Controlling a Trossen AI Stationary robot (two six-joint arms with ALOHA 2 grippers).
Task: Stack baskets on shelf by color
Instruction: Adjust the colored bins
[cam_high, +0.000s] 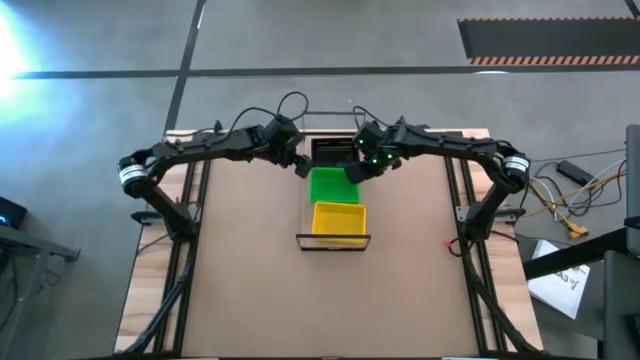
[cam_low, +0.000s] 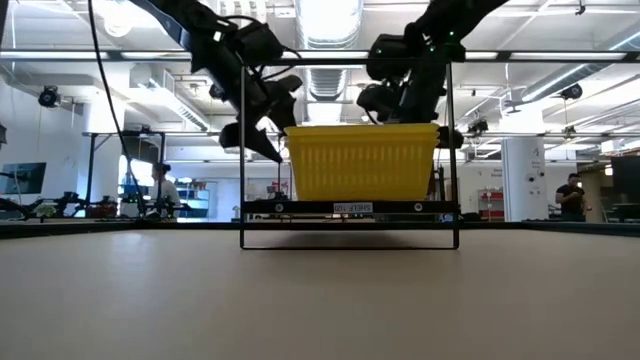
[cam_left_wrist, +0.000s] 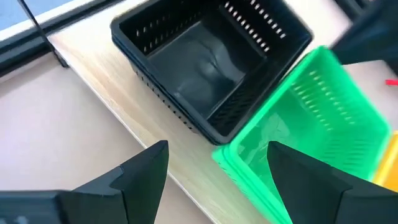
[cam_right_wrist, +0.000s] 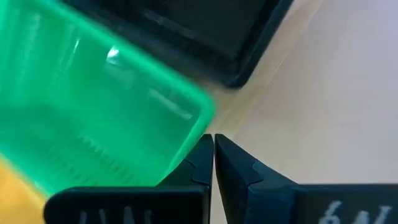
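The shelf (cam_high: 333, 243), a light-wood plank (cam_left_wrist: 155, 124) in a black wire frame, runs near to far at the table's middle. On it, from the far end, stand a black basket (cam_high: 328, 150), a green basket (cam_high: 330, 185) turned slightly askew, and a yellow basket (cam_high: 338, 220). How many are nested in each, I cannot tell. My left gripper (cam_left_wrist: 217, 146) hovers open at the green basket's left far corner (cam_left_wrist: 230, 155). My right gripper (cam_right_wrist: 213, 138) is shut at its right far corner (cam_right_wrist: 202, 121). My left gripper: one finger (cam_left_wrist: 305, 180) shows in front of the green basket's wall, but I cannot tell whether it touches. My right gripper: its shut fingertips (cam_right_wrist: 202, 149) stand against the green basket's right far corner, coming from above and the right. Whether they touch it, I cannot tell.
Brown tabletop (cam_high: 240, 270) lies open to both sides of the shelf and toward the near edge. The shelf's wire uprights (cam_low: 243, 150) rise at its near end. People and lab benches (cam_low: 160, 190) show in the room beyond the table.
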